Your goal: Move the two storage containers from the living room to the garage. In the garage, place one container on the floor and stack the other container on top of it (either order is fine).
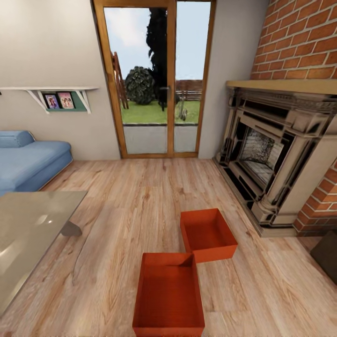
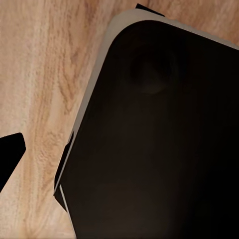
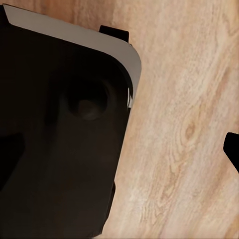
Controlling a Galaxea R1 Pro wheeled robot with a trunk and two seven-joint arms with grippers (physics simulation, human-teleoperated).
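Two orange-red open storage containers [image 1: 169, 292] [image 1: 208, 234], corners touching, on wood-plank flooring [image 1: 117, 196]

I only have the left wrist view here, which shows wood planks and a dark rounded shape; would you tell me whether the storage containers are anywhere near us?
Observer: Yes. In the head view both orange-red containers sit on the wood floor straight ahead, the near container closest to us.
Operator: Thank you. Where is the other one?
Observer: The far container lies just beyond it, toward the fireplace, their corners almost meeting.
Operator: Is either one loaded?
Observer: Both look empty inside, open tops up.
Operator: Anything to avoid on our left?
Observer: A glass-topped table stands there, with a blue sofa behind it.
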